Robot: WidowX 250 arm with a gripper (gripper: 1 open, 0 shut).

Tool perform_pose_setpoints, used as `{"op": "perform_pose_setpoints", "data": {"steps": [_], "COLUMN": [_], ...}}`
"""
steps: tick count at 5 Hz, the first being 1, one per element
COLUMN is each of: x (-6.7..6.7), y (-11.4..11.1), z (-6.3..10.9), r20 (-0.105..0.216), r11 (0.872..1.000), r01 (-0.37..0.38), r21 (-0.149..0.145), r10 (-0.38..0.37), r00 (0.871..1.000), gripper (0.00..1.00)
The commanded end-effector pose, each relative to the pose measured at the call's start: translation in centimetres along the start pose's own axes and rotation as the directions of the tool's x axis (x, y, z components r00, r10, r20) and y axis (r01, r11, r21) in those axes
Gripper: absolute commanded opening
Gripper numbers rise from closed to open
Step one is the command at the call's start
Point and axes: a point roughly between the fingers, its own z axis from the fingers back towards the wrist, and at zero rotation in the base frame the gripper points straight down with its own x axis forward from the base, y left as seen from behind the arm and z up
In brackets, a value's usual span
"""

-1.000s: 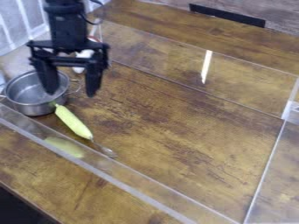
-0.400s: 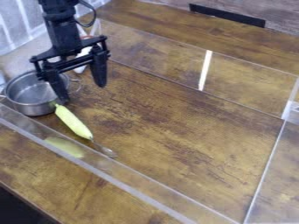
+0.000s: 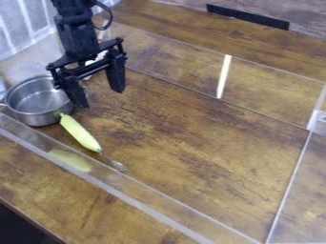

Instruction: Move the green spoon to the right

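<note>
The green spoon [image 3: 80, 132] is a yellow-green piece lying flat on the wooden table [image 3: 192, 143], at the left, just in front of the metal pot. My gripper [image 3: 97, 84] hangs above and behind the spoon, pointing down. Its two black fingers [image 3: 117, 74] stand wide apart with nothing between them. It is open and clear of the spoon.
A small metal pot [image 3: 33, 101] sits at the left edge, close beside the gripper's left finger. A clear acrylic wall [image 3: 152, 205] runs along the front and right of the table. A faint reflection of the spoon shows in the front wall.
The gripper has rolled about its vertical axis, so the fingers now line up diagonally, and it has shifted a little to the right and further from the camera. The spoon has not moved.
</note>
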Motion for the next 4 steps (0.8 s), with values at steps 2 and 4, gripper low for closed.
{"op": "perform_pose_setpoints", "data": {"steps": [2,4], "x": [-0.2,0.5], "y": [-0.2,1.1], "z": [1.6,4.1], "r20": [0.01,0.002], "r11": [0.999,0.993], "r01": [-0.041,-0.108], "r21": [-0.033,-0.041], "r10": [0.042,0.108], "r00": [0.999,0.994], "gripper": [1.0,1.0]}}
